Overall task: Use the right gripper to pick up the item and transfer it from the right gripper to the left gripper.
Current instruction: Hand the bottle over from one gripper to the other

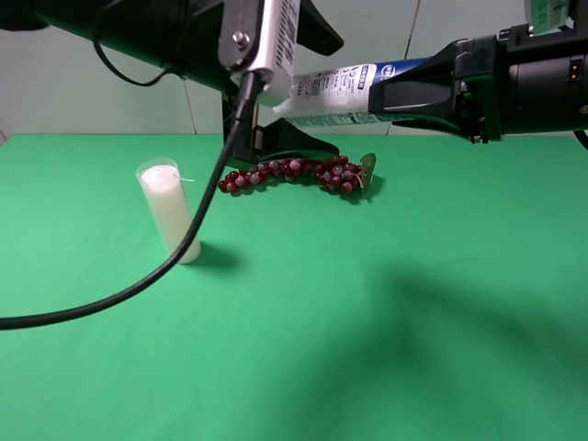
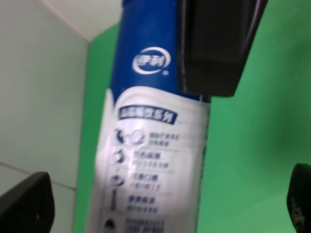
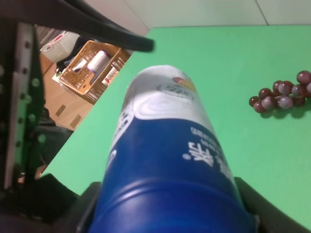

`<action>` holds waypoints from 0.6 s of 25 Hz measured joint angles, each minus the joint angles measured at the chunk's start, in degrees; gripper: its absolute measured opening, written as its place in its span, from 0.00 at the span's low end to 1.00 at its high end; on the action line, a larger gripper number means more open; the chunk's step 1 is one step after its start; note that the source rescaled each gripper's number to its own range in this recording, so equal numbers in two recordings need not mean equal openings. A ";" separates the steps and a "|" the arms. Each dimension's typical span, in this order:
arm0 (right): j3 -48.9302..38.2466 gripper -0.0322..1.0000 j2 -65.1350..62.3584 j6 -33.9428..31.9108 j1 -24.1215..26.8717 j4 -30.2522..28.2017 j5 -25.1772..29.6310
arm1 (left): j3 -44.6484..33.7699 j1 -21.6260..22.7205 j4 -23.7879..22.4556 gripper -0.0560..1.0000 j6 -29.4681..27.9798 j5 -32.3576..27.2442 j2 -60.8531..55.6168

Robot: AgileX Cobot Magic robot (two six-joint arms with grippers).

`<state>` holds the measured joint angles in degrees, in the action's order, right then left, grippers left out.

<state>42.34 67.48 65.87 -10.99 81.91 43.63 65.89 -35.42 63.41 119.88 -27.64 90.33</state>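
While the item [image 1: 344, 87], a spray can with a white and blue label, hangs sideways in the air above the back of the green table [image 1: 367, 322], the right gripper [image 1: 390, 99] pinches its blue end, black fingers pressed on either side of the can. The white end points toward the left gripper [image 1: 317, 90], which comes in from the other side with its silver-white plate [image 1: 271, 41] facing the camera and a black cable [image 1: 184, 248] trailing down across the table. The left gripper's fingers are spread wide, one above and one below the white end; the can sits between them. In the left wrist view the item [image 2: 150, 145] fills the middle, print blurred, and the left gripper's fingertips [image 2: 26, 204] show only at the far edges, well apart from the can, no contact seen. A black finger of the right gripper [image 2: 214, 43] overlaps the blue part there. In the right wrist view the item [image 3: 170, 160] runs away from the camera, blue end nearest, with black gripper parts on both sides of it. On the table under the can lies a bunch of red grapes [image 1: 294, 173]. A white candle in clear glass [image 1: 170, 211] stands tilted nearer the left side, apart from the grapes. The can touches neither.
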 joint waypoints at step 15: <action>0.00 0.03 0.00 0.00 0.00 -0.07 0.66 | 4.51 -0.45 5.65 1.00 2.61 0.77 6.55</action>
<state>42.34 67.48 65.87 -10.99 81.84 44.29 70.40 -35.87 69.06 122.48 -26.87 96.89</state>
